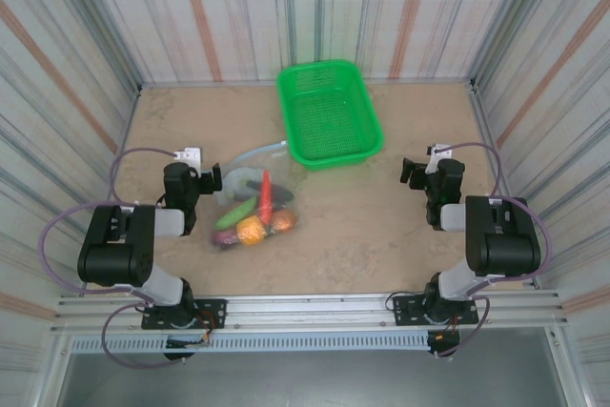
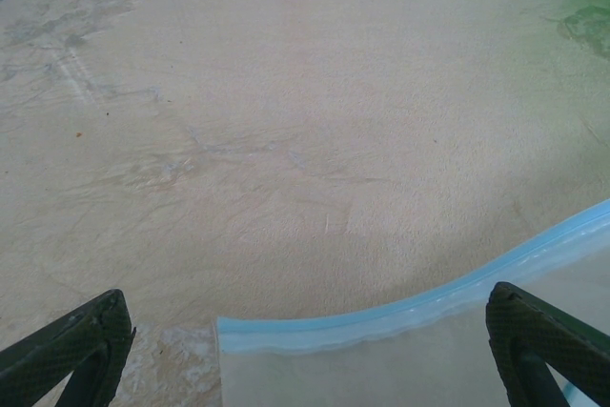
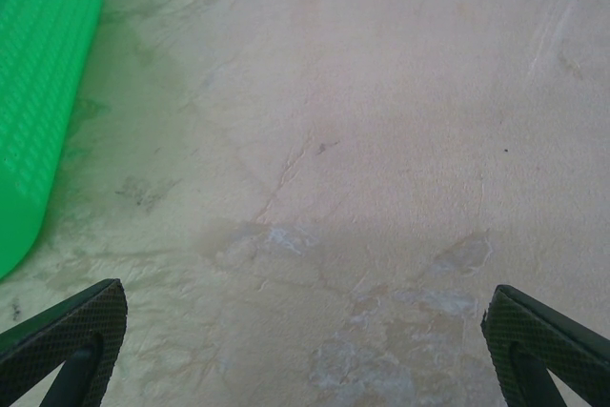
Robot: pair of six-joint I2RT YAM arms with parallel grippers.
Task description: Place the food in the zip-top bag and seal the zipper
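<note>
Left gripper and right gripper gaped wide, empty
Blue zipper of the zip-top bag lay between the left fingers; toy food heaped at the bag's near end

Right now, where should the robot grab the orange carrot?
Probably around the middle of the carrot, coming straight down from above. It lies long and thin, front to back, at the far side of the food pile, so jaws closing across its narrow width should fit. The left gripper, open, is nearest.
</note>
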